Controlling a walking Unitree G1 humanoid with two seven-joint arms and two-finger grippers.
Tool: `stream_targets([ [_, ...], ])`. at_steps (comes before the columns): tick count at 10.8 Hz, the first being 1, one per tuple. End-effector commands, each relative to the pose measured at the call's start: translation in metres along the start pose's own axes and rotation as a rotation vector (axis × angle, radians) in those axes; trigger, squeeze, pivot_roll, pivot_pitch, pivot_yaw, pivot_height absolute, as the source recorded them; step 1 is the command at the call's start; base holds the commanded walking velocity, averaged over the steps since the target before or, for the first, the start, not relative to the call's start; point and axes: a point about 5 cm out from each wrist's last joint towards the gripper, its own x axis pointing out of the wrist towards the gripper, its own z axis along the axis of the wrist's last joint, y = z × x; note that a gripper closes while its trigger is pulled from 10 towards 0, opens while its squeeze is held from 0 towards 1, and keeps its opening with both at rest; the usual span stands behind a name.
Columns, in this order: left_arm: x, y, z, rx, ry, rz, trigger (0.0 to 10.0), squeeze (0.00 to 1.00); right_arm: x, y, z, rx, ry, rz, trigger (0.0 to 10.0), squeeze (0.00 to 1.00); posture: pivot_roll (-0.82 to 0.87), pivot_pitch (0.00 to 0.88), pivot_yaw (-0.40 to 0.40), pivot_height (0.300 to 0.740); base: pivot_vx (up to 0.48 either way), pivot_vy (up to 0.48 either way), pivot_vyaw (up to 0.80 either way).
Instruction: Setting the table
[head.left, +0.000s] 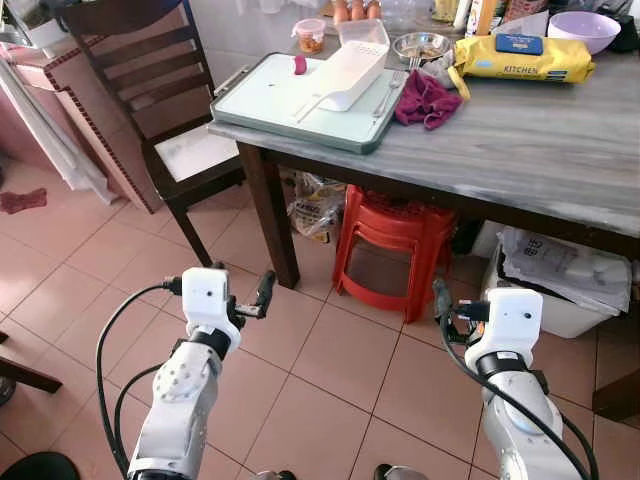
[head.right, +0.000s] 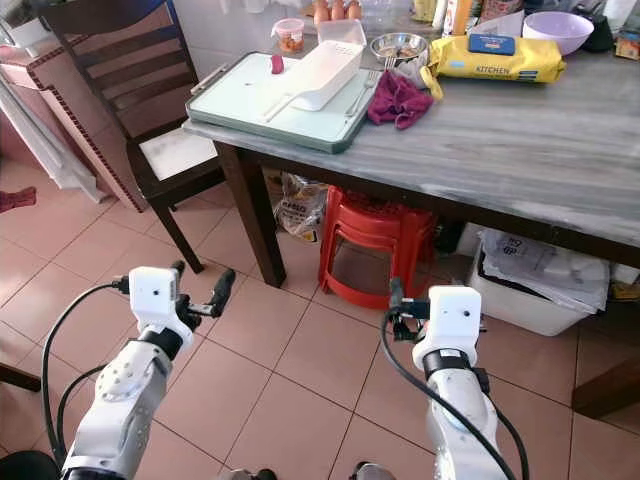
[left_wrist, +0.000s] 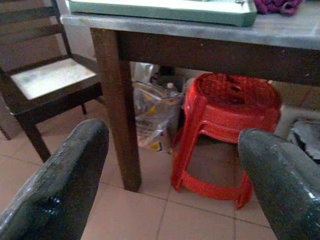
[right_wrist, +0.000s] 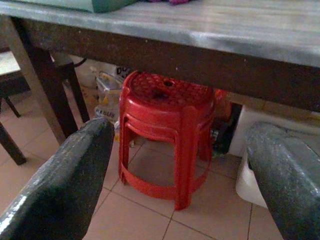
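The grey-topped table (head.left: 540, 150) stands ahead of me. On its near left corner lies a pale green tray (head.left: 265, 105) with a white slotted plastic container (head.left: 355, 62) and a fork (head.left: 386, 98) on it. Beside and behind them are a metal bowl (head.left: 420, 45), a purple cloth (head.left: 425, 100), a yellow kitchen-towel pack (head.left: 520, 60) and a purple bowl (head.left: 583, 28). My left gripper (head.left: 245, 285) is held low over the floor tiles, open and empty, short of the table leg. My right gripper (head.left: 450, 300) is level with it, also open and empty, facing the space under the table.
A dark wooden chair (head.left: 150, 90) stands at the table's left end. Under the table are stacked red plastic stools (head.left: 395, 245), a printed bag (head.left: 318, 205) and a white bin (head.left: 560, 275). A small tub (head.left: 311, 35) sits behind the tray.
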Motion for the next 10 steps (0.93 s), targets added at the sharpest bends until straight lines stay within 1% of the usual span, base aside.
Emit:
stream_targets([
  [1,-0.001,0.003,-0.007,-0.002,0.047,0.003,10.0,0.00,-0.002,0.001,0.003,0.018,-0.019,0.002,10.0,0.00,-0.09,0.138,0.109,0.740,0.000,0.000,0.00],
  [2,-0.001,0.003,-0.007,0.004,0.044,-0.001,10.0,0.00,-0.002,-0.001,0.003,0.024,-0.012,-0.008,10.0,0.00,-0.09,0.137,0.109,0.740,0.000,0.000,0.00],
  [3,-0.001,0.005,-0.007,0.036,0.045,0.027,10.0,0.00,-0.001,-0.001,0.004,0.027,-0.016,-0.006,10.0,0.00,-0.09,0.138,0.108,0.740,0.000,0.000,0.00],
  [4,-0.002,0.005,-0.011,0.024,0.067,0.031,10.0,0.00,-0.001,0.001,0.004,0.043,-0.013,0.002,10.0,0.00,-0.09,0.138,0.109,0.740,0.000,0.000,0.00],
  [6,-0.001,0.006,-0.013,0.048,0.083,0.033,10.0,0.00,-0.001,0.000,0.002,0.048,-0.001,0.001,10.0,0.00,-0.09,0.132,0.107,0.740,0.000,0.000,0.00],
  [7,-0.001,0.005,-0.016,0.063,0.094,0.035,10.0,0.00,0.000,0.001,0.002,0.051,-0.002,0.010,10.0,0.00,-0.09,0.131,0.107,0.740,0.000,0.000,-0.53],
  [9,-0.001,0.005,-0.017,0.075,0.104,0.045,10.0,0.00,0.000,0.002,0.000,0.051,0.005,0.010,10.0,0.00,-0.08,0.129,0.106,0.740,0.000,0.000,-0.78],
  [10,0.000,0.005,-0.021,0.095,0.139,0.059,10.0,0.00,0.001,0.004,0.001,0.051,0.003,0.013,10.0,0.00,-0.08,0.129,0.107,0.740,0.000,0.000,-0.77],
])
